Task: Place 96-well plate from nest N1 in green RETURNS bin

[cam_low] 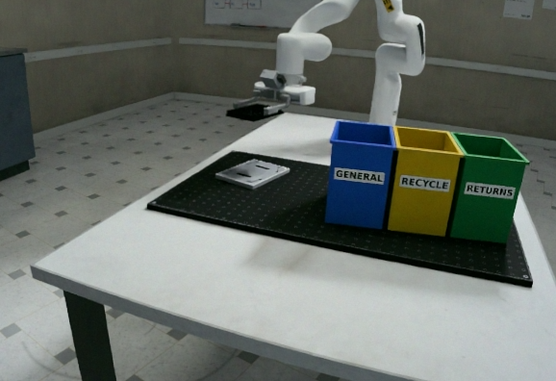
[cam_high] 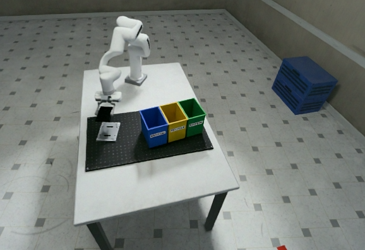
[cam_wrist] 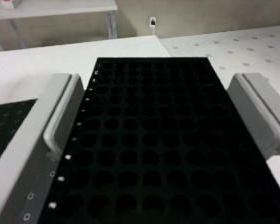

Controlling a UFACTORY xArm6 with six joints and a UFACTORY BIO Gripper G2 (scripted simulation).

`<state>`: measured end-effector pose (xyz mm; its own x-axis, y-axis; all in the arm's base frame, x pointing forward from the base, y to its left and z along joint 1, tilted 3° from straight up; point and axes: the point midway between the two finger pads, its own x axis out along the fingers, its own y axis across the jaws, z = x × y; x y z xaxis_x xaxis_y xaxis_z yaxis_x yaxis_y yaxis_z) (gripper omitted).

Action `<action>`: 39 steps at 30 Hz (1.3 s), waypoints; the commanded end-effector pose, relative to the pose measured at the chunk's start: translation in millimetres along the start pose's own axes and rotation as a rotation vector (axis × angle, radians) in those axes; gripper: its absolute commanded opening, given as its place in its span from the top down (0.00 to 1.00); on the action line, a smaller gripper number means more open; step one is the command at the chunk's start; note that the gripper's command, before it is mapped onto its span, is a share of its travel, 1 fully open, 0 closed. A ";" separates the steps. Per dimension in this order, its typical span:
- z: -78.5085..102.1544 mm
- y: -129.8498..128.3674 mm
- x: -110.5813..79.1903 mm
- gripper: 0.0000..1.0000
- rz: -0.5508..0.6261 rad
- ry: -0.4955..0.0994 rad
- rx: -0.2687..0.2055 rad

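The black 96-well plate (cam_high: 105, 115) (cam_low: 246, 113) (cam_wrist: 151, 145) is held by its two long sides in my gripper (cam_high: 105, 111) (cam_low: 253, 109) (cam_wrist: 160, 117), which is shut on it. The plate hangs well above the table, roughly level. The pale plate nest (cam_high: 113, 130) (cam_low: 265, 176) is empty, below and nearer the top camera than the plate. The green RETURNS bin (cam_high: 193, 130) (cam_low: 483, 218) stands upright at the end of a row of three. The yellow RECYCLE bin (cam_high: 177, 137) (cam_low: 418, 215) is upright beside it, and the blue GENERAL bin (cam_high: 158, 141) (cam_low: 357, 206) is upright at the nest end.
The bins and nest stand on a black perforated board (cam_high: 126, 153) (cam_low: 289, 220) (cam_wrist: 8, 125) on the white table (cam_high: 151, 178) (cam_low: 202, 271). The blue and yellow bins stand between the plate's side and the green bin. The bins are close together.
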<state>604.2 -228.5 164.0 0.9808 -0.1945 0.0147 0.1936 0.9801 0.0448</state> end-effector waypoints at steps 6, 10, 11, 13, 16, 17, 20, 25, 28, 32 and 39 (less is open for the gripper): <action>19.3 -0.2 1.0 1.00 0.000 -0.005 -0.001; 24.3 -0.2 1.0 1.00 0.000 -0.005 -0.001; 24.3 -0.2 1.0 1.00 0.000 -0.005 -0.001; 27.6 -0.2 1.0 1.00 0.000 -0.005 -0.001; 32.6 -0.2 1.0 1.00 0.000 -0.005 -0.001; 34.3 -0.2 1.0 1.00 0.000 -0.005 -0.001; 39.3 -0.2 1.0 1.00 0.000 -0.005 -0.001; 46.0 -0.2 1.0 1.00 0.000 -0.005 -0.001; 46.0 -0.2 1.0 1.00 0.000 -0.005 -0.001; 46.0 -0.2 1.0 1.00 0.000 -0.005 -0.001; 45.9 6.4 0.0 1.00 0.067 -0.005 -0.001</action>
<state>603.3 -229.7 207.3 0.9817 -0.1901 0.0150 0.1893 0.9809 0.0446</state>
